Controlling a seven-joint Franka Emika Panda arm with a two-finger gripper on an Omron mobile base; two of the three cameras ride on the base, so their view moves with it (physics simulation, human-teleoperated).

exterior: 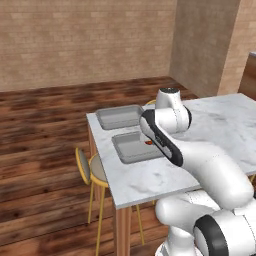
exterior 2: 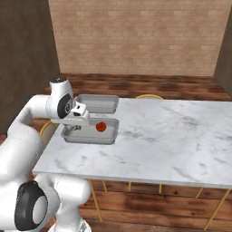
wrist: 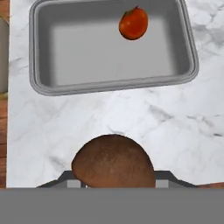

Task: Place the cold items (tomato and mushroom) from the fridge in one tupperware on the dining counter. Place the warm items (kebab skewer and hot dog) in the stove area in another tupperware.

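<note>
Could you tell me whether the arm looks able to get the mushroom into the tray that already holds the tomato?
Probably yes: the gripper holds the mushroom just short of that tray, which lies open, with free floor beside the tomato.

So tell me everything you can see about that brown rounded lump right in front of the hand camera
The brown rounded mushroom is a smooth, matte, dome-shaped cap, darker brown with a faint mottled grain. It sits low in the hand view, between the dark finger tips of the gripper, which appears shut on it, above the white marble counter. It is short of the grey rectangular tray holding the red tomato.
</note>
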